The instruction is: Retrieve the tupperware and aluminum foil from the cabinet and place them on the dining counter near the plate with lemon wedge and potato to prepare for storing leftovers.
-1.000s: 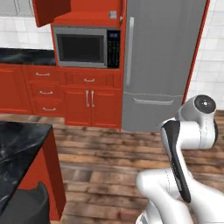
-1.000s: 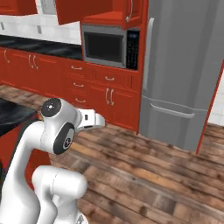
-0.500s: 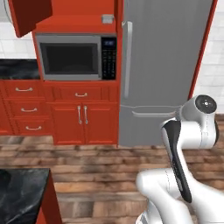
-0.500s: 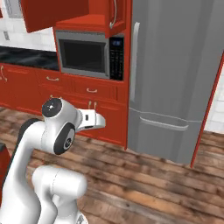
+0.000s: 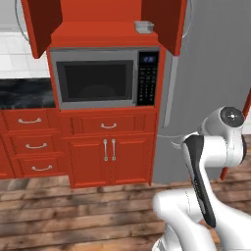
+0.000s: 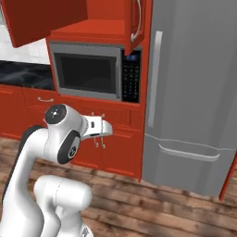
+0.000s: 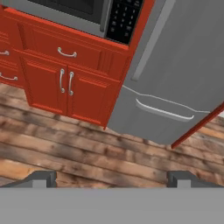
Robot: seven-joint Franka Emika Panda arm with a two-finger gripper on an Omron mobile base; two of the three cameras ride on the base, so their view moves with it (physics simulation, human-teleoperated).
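Note:
The red cabinet [image 5: 98, 33] above the microwave stands with both doors swung open. A small pale grey tupperware [image 5: 143, 27] sits on its shelf at the right end, just inside the right door. In the right base view the cabinet [image 6: 104, 28] shows its curved silver handle [image 6: 136, 21] on the right door. My gripper [image 7: 112, 178] is open with nothing between its fingertips [image 7: 41, 178]; it hangs low and faces the lower red doors and the fridge, well below the shelf. The aluminum foil, dining counter and plate are out of view.
A steel microwave [image 5: 105, 78] sits under the cabinet, with red drawers and cupboard doors [image 5: 109, 149] below it. A tall grey fridge [image 6: 194, 92] stands to the right. A narrow black worktop [image 5: 24, 93] runs off to the left. Wooden floor [image 7: 65, 148] lies in front.
The base has driven and turned, so the whole view shifted: microwave and open cabinet are now closer and centred, and the black island top has left view. The gripper stays open.

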